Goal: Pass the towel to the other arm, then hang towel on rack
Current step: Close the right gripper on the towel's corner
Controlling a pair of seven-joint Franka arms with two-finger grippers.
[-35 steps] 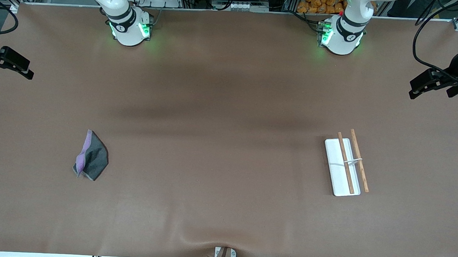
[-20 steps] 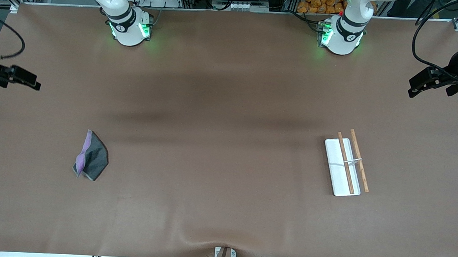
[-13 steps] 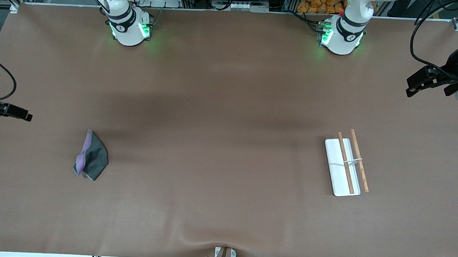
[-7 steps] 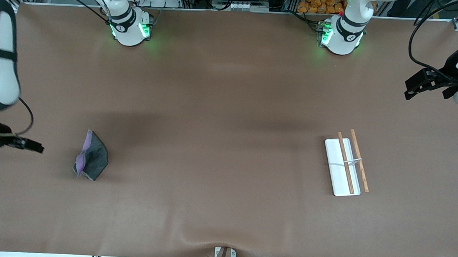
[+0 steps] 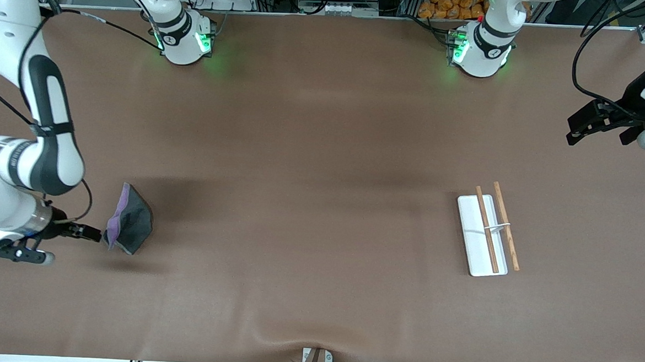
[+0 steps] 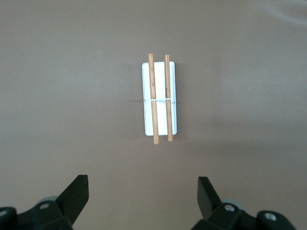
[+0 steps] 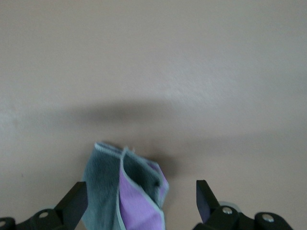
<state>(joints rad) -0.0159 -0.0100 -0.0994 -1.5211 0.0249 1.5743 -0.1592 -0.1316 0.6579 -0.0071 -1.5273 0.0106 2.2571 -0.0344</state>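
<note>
While bent low over the counter [image 5: 313,147], right gripper [image 5: 92,233] just beside towel [image 5: 130,224], jaws spread, towel lying bunched toward right arm's end. Left gripper [image 5: 578,127] waiting high at counter's edge, jaws spread wide. Rack [image 5: 488,229] toward left arm's end. No legible writing.

Both arms glossy white, rounded shells, black bands at joints; right arm [image 5: 45,106] with long black panel down forearm, silver wrist ring, thin black cable looping alongside; bases lit green, black ring near each; fingers [image 6: 76,194] black, wedge-shaped, silver screws at mounts; left gripper [image 5: 582,128] black, cable trailing toward 12 o'clock.
</note>
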